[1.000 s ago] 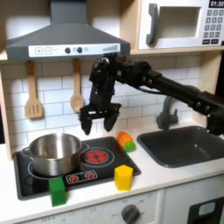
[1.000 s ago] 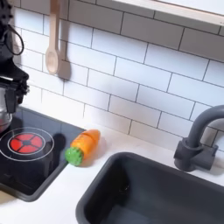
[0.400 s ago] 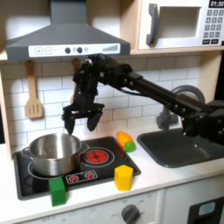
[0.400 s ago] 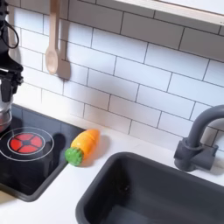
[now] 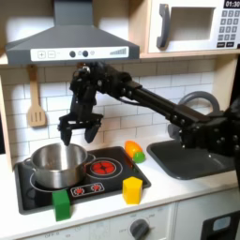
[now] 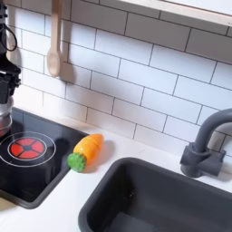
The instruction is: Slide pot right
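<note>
First exterior view, left to right: pot (image 5: 55, 165) sits on the stovetop (image 5: 112, 181) left burner, green block (image 5: 62, 203) at its 6 o'clock. Gripper (image 5: 72, 134) hangs just above the pot rim at 12–1 o'clock, fingers spread open, holding nothing. Red burner (image 5: 102, 168) at the pot's 3 o'clock, then yellow block (image 5: 132, 189), toy carrot (image 5: 135, 151), sink (image 5: 192, 156).

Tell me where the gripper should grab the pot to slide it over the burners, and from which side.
Probably the rim. The pot stands upright and open-topped on the stove's near-left burner in the first exterior view, with the gripper open just above it. Come straight down, one finger inside the wall and one outside. The body looks too wide to span, and the side handles are small.
</note>
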`<move>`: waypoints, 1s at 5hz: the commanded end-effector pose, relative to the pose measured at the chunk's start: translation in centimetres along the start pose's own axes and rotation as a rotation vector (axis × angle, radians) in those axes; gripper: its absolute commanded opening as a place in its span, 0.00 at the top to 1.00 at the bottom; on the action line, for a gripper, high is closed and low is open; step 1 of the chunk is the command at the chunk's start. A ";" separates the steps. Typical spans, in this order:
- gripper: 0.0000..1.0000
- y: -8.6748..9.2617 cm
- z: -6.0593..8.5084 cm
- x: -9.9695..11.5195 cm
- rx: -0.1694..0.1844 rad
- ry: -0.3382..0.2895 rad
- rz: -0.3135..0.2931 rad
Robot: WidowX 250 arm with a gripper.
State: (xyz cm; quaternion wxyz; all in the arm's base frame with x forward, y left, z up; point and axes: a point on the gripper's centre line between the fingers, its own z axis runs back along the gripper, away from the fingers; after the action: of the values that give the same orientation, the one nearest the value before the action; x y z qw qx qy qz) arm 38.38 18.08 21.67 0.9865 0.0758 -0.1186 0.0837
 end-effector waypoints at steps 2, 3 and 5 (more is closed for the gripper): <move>0.00 0.5 -2.4 0.7 0.006 0.047 -0.009; 0.00 0.6 -3.1 0.8 0.005 0.063 -0.011; 0.00 1.0 -4.7 0.4 0.007 0.106 -0.010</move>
State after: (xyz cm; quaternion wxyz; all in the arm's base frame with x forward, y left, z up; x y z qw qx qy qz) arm 39.71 19.90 17.66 0.9914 0.0770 -0.0680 0.0805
